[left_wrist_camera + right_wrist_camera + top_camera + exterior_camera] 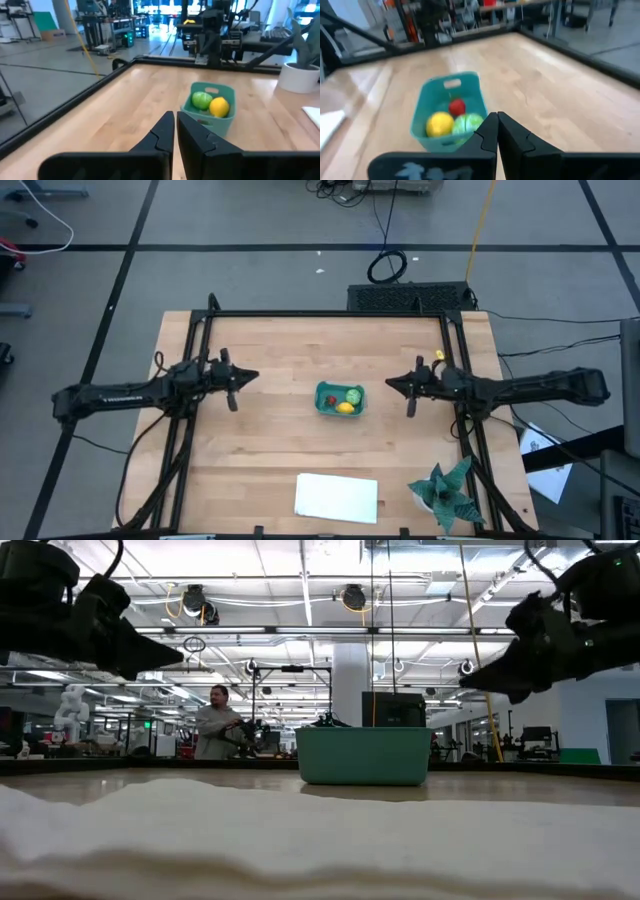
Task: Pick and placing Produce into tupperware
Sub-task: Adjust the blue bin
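1. We see the left tool (236, 385) hanging above the worktop (260, 440), its two fingers pressed together with only a thin seam between them in its own wrist view; nothing is pinched between them.
2. The right tool (407, 392) hangs opposite, pointing toward the left one; its fingers are likewise pressed together and carry nothing.
3. The tupperware (339, 399) sits on the worktop between the two tools, ahead of both sets of fingertips and apart from each; from above it lies somewhat nearer the right tool than the left.
4. All three pieces of produce lie inside it; the yellow lemon-like piece (440, 123) and the light green ball (468, 123) sit side by side at the end of the tub nearest the right tool; the small dark red piece (457, 106) sits just beyond them, farther from that tool.
5. From the left tool's side we see only the green ball and the lemon above the tub wall; the red piece is hidden there.
6. In the low view both tools are clearly raised, higher than the tub's rim.
7. A flat white rectangle (337, 496) lies on the worktop, off to the side of both tools; a spiky teal-green plant (447, 490) in a white pot stands nearer the right arm.
8. A person (216, 726) shows in the room beyond the worktop.
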